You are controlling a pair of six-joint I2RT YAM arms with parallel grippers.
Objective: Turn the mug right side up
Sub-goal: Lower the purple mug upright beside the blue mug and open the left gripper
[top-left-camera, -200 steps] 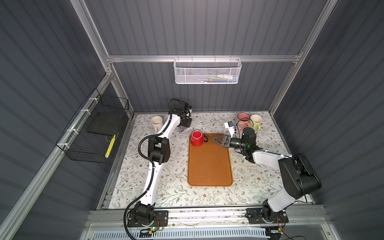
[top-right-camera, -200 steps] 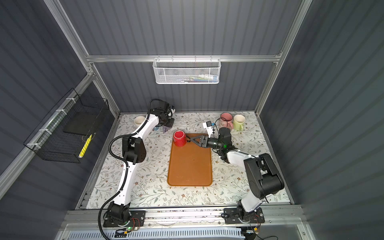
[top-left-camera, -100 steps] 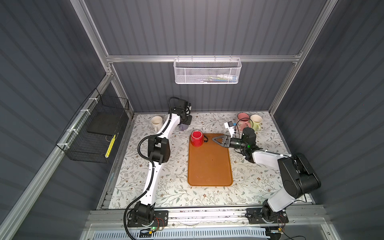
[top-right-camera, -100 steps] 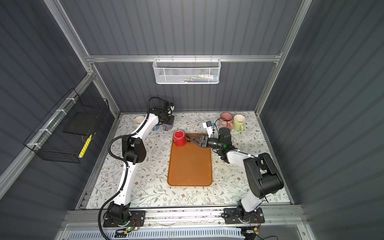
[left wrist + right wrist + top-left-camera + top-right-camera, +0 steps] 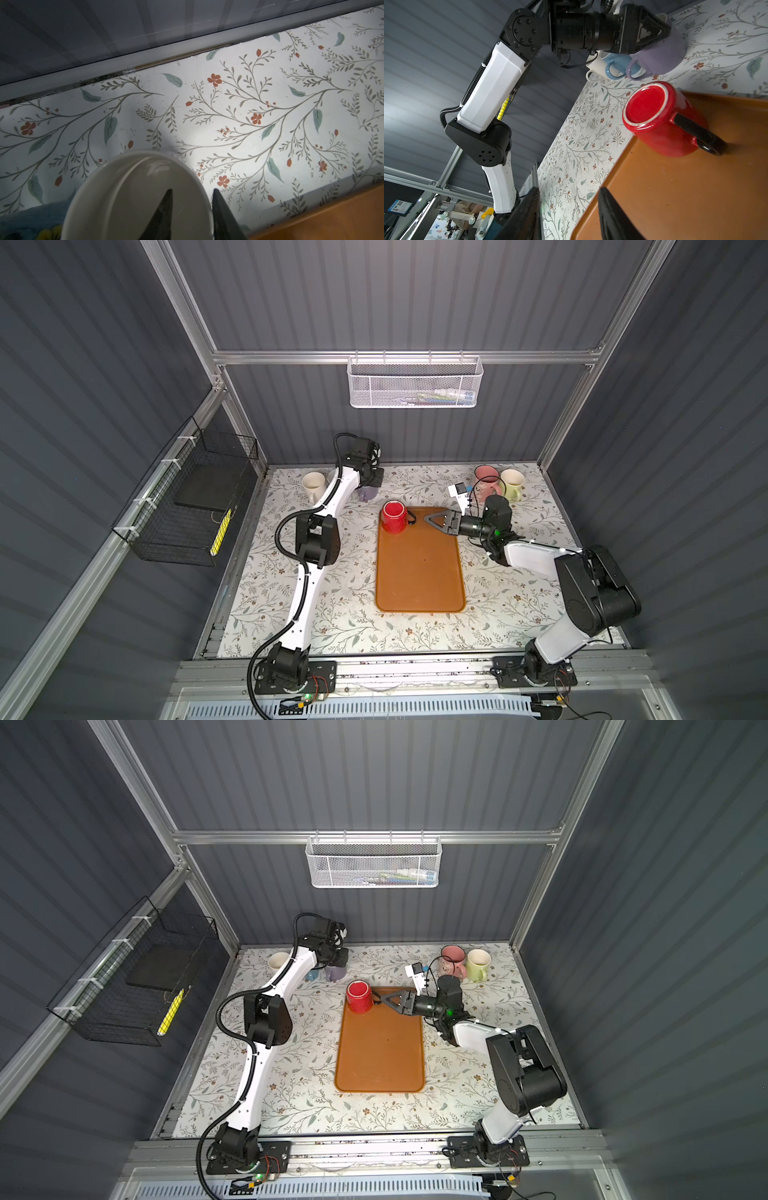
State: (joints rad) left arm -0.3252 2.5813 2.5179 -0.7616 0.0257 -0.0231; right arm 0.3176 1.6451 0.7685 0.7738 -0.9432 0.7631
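Observation:
A red mug [image 5: 392, 516] [image 5: 660, 122] with a black handle [image 5: 699, 135] stands upside down, base up, on the far left corner of the orange tray [image 5: 419, 572]. My right gripper [image 5: 427, 518] [image 5: 568, 190] is open and empty, high over the tray, just right of that handle and apart from it. My left gripper [image 5: 368, 483] [image 5: 192, 192] is open at the back left. It straddles the rim of an upright purple mug [image 5: 336, 973] [image 5: 660, 56], one finger inside and clear of the wall, the other just outside.
A blue mug [image 5: 614, 62] and a white mug [image 5: 313, 485] stand left of the purple one. A pink mug [image 5: 484, 475] and a pale green mug [image 5: 512, 481] sit at the back right. The rear wall is close behind the left gripper.
The left jaws have widened a little round the purple mug's rim, and the left wrist has shifted slightly. The right arm and the red mug have not moved.

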